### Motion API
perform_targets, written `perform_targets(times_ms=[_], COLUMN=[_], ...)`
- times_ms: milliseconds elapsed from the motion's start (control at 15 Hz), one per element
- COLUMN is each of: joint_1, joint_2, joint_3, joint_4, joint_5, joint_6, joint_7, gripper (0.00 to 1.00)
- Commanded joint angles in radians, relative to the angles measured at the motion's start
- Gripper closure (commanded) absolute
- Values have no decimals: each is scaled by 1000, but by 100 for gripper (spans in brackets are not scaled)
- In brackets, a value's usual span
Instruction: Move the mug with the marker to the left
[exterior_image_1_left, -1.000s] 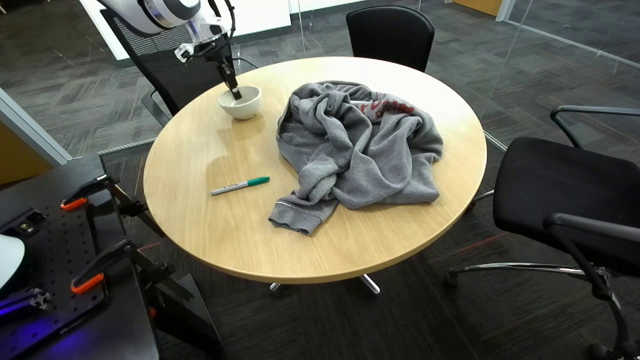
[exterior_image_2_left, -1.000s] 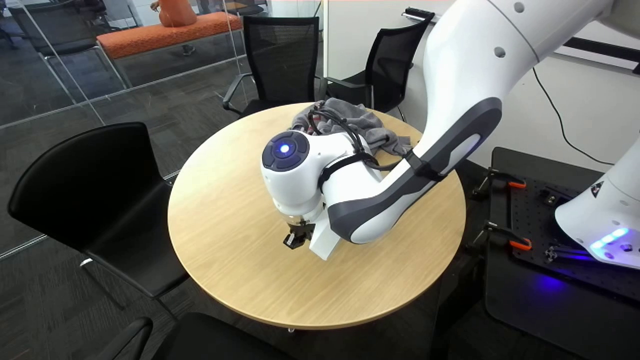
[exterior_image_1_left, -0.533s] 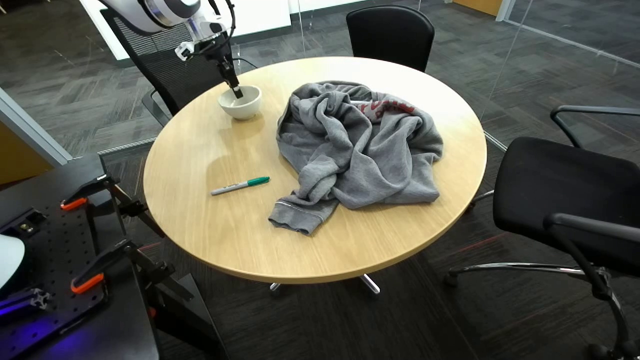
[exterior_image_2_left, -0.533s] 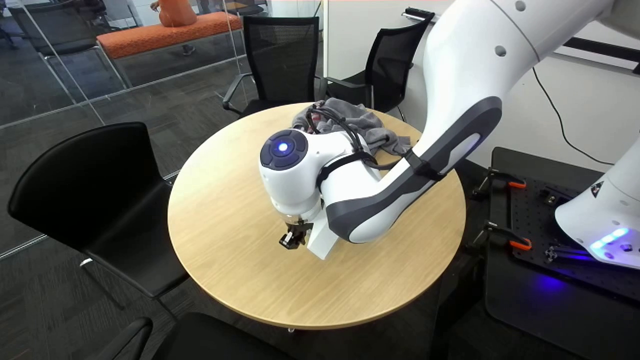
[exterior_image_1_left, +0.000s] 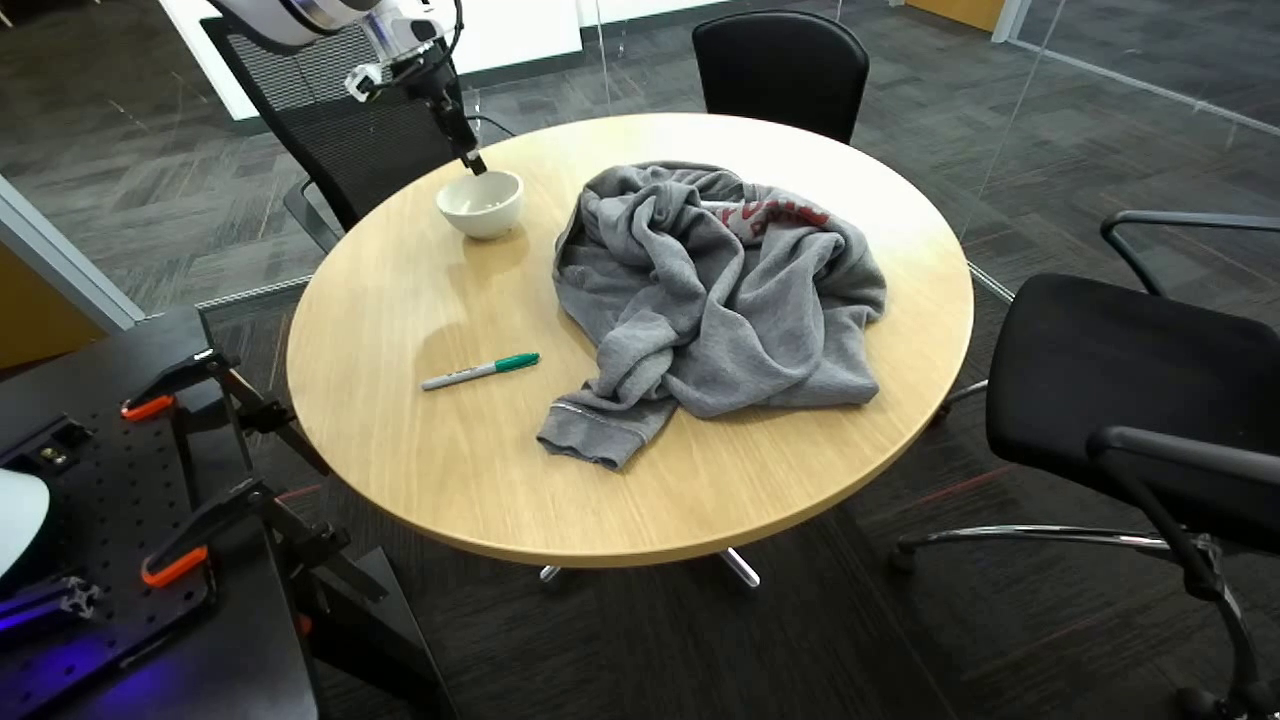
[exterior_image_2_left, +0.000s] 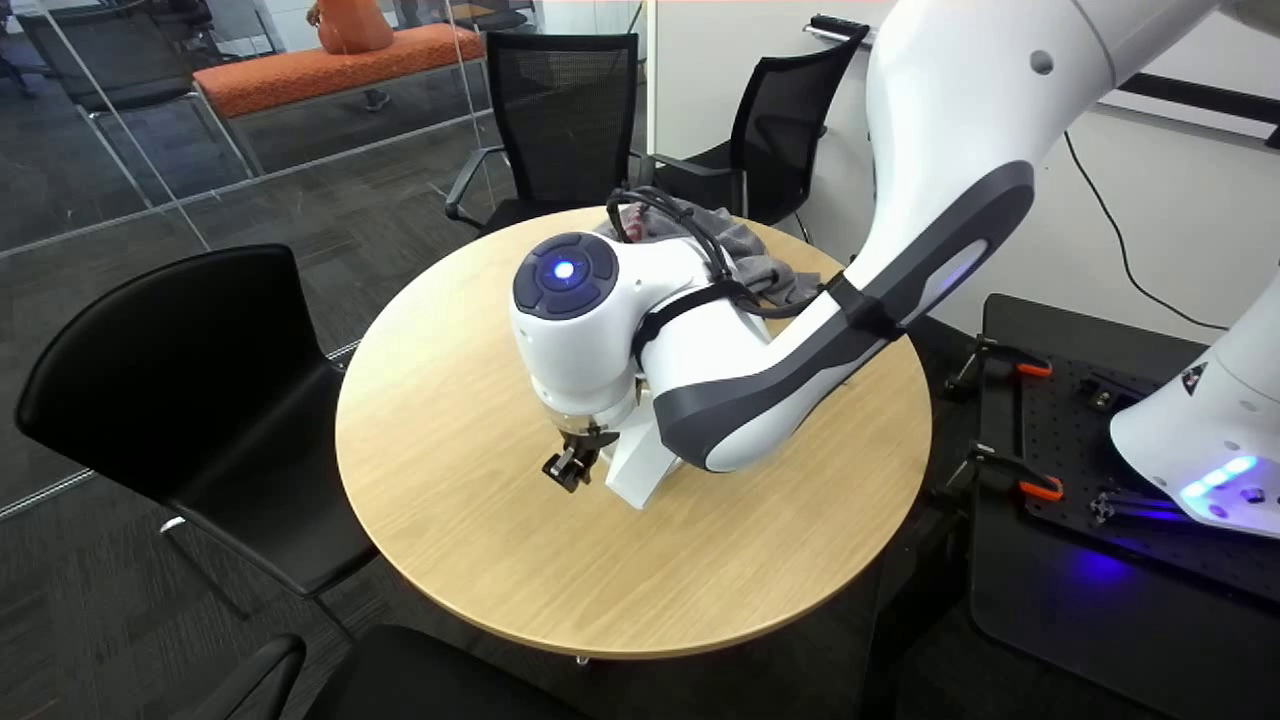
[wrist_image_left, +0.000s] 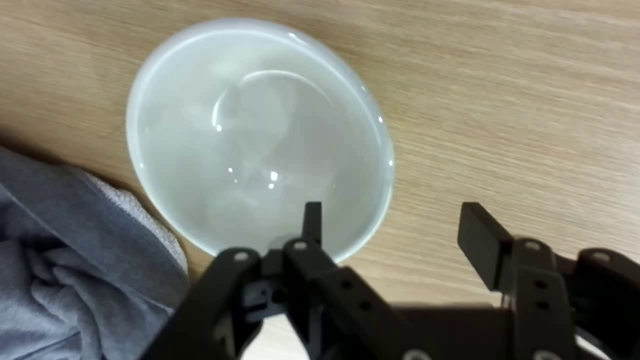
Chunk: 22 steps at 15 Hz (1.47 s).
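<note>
White mug (exterior_image_1_left: 480, 207): upright on the worktop (exterior_image_1_left: 370, 330), wide and bowl-shaped, apart from the grey sweatshirt (exterior_image_1_left: 720, 300). Green-capped marker (exterior_image_1_left: 481, 371): flat on the same surface, well apart from the mug, not in it.

Tool (wrist_image_left: 392, 227): fingers spread, holding nothing. In the wrist view one fingertip (wrist_image_left: 313, 220) overlaps the mug's mouth; the other lies outside the rim. Height over the rim, and any contact: cannot tell from where I stand.

My reading: backing away from the mug is the likely step. Whether the mug already sits far enough left, I can't settle.

Possible failures, should a rim pinch follow:
1. Closing too high. Pads catch only the lip, or nothing; the mug could drop once lifted.
2. Inner finger strikes the rim going down. Cause: poor centring over the wall. Mug tips or skids.
3. Glossy, sloping wall. A one-sided pinch might let the mug swing or slide out.
4. Sweatshirt near the mug. A low sideways carry towards it could snag.
5. Marker looks round. A brush from mug or tool might roll it.
</note>
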Motion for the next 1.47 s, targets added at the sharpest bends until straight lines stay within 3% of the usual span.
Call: perform_targets(times_ms=[0, 333, 733, 1067, 1400], joint_1=[35, 44, -12, -145, -313], joint_2=[-106, -262, -515, -693, -767], joint_3=[-18, -13, 10, 70, 115], joint_4=[-96, -254, -540, -751, -874], joint_5=[-52, -100, -187, -230, -199], joint_6=[-4, -1, 46, 92, 152], joint_7=[70, 168, 330, 400, 345], gripper=[1, 0, 0, 0, 0])
